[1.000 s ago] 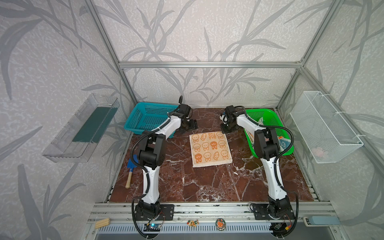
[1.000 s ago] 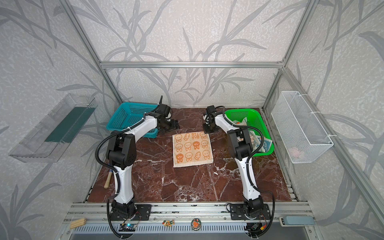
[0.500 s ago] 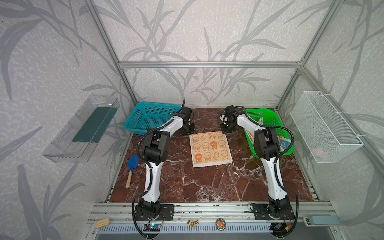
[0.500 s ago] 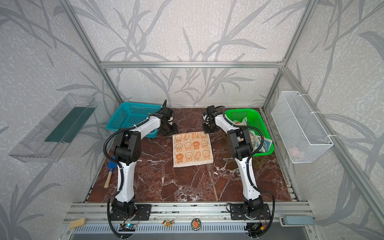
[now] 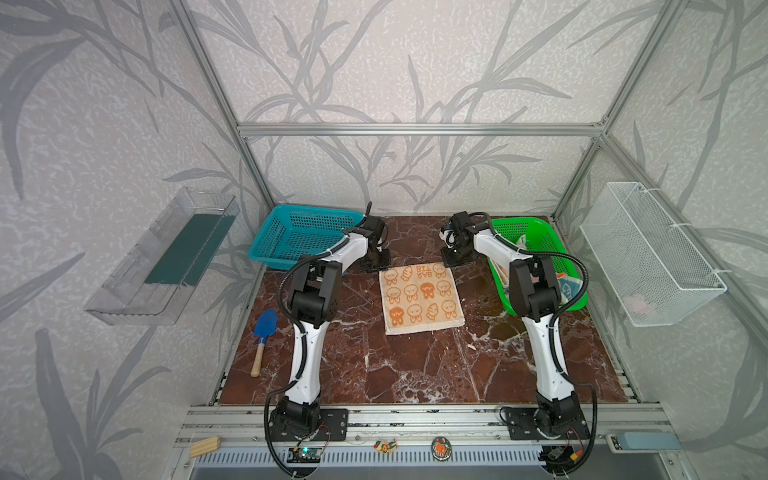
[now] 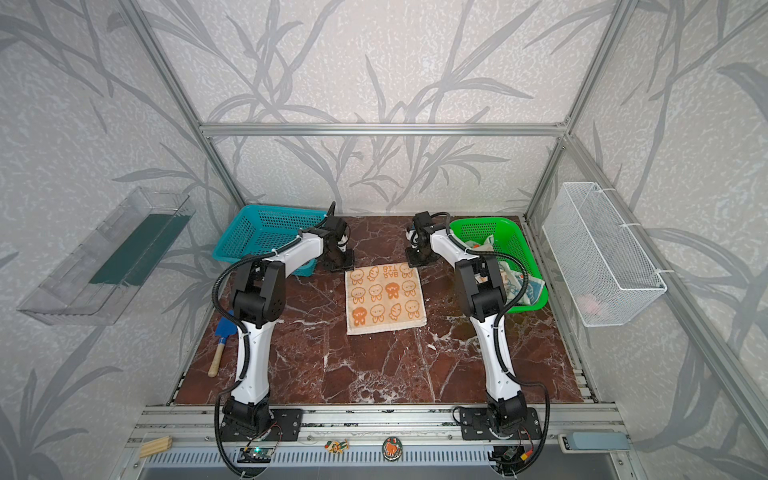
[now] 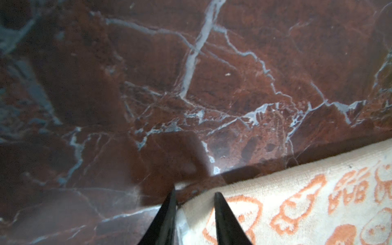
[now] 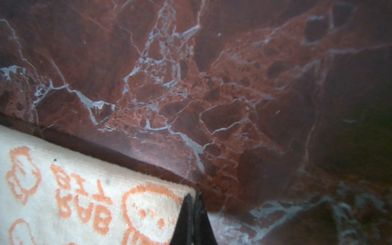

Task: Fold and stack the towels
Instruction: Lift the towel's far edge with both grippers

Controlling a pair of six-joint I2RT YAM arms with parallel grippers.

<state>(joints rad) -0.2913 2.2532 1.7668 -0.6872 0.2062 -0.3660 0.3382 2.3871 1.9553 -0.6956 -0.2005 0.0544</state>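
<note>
Beside the teal perforated plastic basket (image 5: 303,239), the left gripper (image 7: 194,191) holds its black jaws slightly apart astride the far left corner of the cream terry towel with orange bunnies (image 5: 422,297), spread flat on the red-brown marble tabletop (image 5: 415,365). At the towel's far right corner the right gripper (image 8: 193,194) has its jaws pressed together; whether cloth is pinched, I cannot tell.

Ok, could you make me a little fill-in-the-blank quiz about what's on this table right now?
1. The towel spread flat on the table shows bunnies in ___.
2. The basket holding more towels is ___.
3. The small shovel has a ___ blade.
4. The right gripper is shut on one far ___ of that towel.
Missing words: orange; green; blue; corner.
</note>
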